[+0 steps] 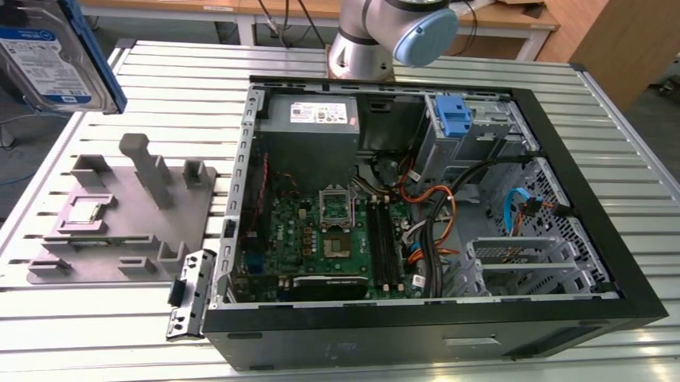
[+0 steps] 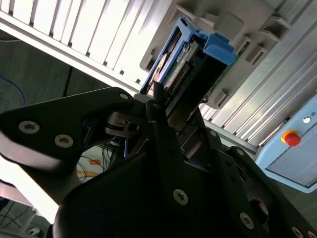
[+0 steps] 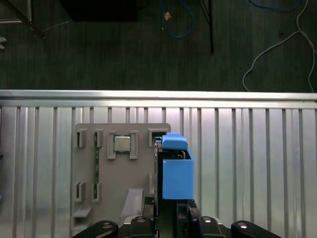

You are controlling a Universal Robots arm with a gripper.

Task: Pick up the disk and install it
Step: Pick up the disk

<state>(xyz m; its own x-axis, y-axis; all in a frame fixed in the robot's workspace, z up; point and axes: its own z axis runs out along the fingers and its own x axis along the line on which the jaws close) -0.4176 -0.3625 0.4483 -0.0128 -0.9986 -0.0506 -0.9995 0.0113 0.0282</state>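
Observation:
The disk hangs in the air at the exterior view's far upper left, label side showing, its blue carrier frame along one edge. In both wrist views my gripper is shut on it. The disk stands on edge above the grey fixture. In the second wrist view, my black fingers clamp either side of the disk, whose connector end points away. The open computer case lies to the exterior view's right, well apart from the disk.
A blue latch sits at the drive bay in the case's far corner, across a gap from the grey power supply. The fixture holds a processor chip. A black bracket lies by the case. A red stop button is nearby.

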